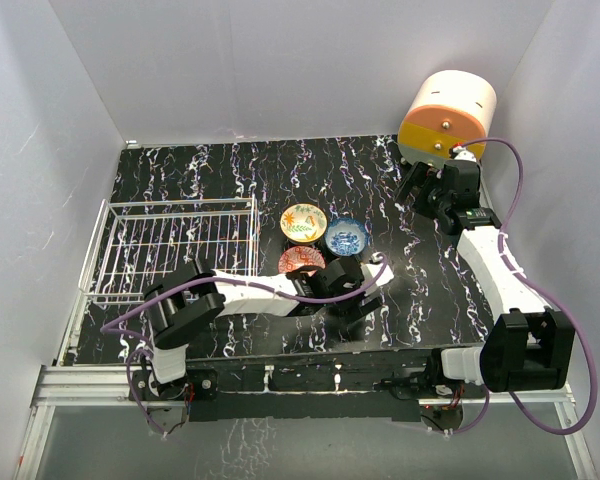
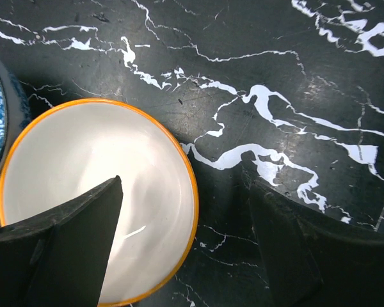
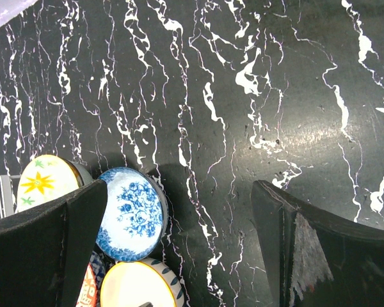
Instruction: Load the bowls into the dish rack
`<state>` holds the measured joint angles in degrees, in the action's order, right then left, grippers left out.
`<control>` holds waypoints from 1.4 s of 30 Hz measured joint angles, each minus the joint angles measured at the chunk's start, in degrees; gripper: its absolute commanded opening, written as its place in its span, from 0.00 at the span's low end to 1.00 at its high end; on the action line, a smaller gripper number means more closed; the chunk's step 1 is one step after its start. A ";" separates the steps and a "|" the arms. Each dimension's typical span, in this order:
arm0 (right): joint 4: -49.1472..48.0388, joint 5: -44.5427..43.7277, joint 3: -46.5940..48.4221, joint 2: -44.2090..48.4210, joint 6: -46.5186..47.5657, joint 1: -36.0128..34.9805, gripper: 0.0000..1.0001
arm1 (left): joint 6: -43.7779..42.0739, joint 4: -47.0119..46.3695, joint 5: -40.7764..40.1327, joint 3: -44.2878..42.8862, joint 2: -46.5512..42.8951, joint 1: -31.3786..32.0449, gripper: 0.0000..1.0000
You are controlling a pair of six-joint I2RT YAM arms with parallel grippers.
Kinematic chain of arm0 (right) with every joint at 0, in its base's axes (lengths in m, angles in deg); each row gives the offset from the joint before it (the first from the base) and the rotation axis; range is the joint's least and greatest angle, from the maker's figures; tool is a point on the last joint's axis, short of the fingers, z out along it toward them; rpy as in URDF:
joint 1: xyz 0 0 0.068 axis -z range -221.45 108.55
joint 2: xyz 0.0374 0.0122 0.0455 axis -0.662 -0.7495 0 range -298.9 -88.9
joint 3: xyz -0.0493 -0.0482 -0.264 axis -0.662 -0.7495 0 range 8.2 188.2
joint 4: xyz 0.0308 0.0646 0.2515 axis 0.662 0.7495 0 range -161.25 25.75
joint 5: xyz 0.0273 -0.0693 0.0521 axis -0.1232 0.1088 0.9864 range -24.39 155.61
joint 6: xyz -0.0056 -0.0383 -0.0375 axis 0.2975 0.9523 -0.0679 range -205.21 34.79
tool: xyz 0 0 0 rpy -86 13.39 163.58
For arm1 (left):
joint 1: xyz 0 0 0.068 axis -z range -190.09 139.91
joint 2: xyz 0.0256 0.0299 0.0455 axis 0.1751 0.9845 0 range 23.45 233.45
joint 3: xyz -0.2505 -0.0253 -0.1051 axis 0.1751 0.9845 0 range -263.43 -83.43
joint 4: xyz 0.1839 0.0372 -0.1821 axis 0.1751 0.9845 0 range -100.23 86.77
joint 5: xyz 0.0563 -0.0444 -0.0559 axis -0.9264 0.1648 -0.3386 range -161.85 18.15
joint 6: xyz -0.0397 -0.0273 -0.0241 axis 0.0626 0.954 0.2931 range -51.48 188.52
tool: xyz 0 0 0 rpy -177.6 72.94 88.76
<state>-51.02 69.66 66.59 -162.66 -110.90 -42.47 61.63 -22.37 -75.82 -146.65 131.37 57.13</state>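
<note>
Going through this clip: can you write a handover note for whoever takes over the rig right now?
Left end effector: open, straddling the rim of the orange-rimmed white bowl, nothing gripped.
Right end effector: open, empty, above the table.
Yellow bowl, blue bowl, red bowl: clustered on the table right of the dish rack.
Done: nothing racked.
Remaining: all four bowls.

A: Where's the dish rack [image 1: 175,250]?
B: By the worktop's [image 1: 230,170] left edge. Right of it, mid-worktop: far bowl [image 1: 303,221], near bowl [image 1: 301,261] before it, third bowl [image 1: 347,237] to their right.
A: Others?
B: Fourth bowl [image 2: 96,192], just beside the third on its near side. Drawer unit [image 1: 447,112] in the far right corner.
</note>
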 measured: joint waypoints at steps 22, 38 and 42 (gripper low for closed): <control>-1.33 1.51 -1.09 -0.11 -0.22 0.44 0.98 | -0.02 -2.51 -1.60 -2.71 5.31 0.00 0.42; -1.25 1.51 -1.31 -0.11 -1.31 0.44 0.98 | -1.03 -3.96 -4.17 -3.19 5.11 0.37 0.00; -1.25 1.49 -1.31 -0.11 -1.46 0.44 0.99 | -0.39 -0.28 -4.17 -5.14 4.87 1.14 0.00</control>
<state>-52.26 71.15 65.28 -162.77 -112.36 -42.03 61.23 -22.66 -79.99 -151.79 136.25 58.27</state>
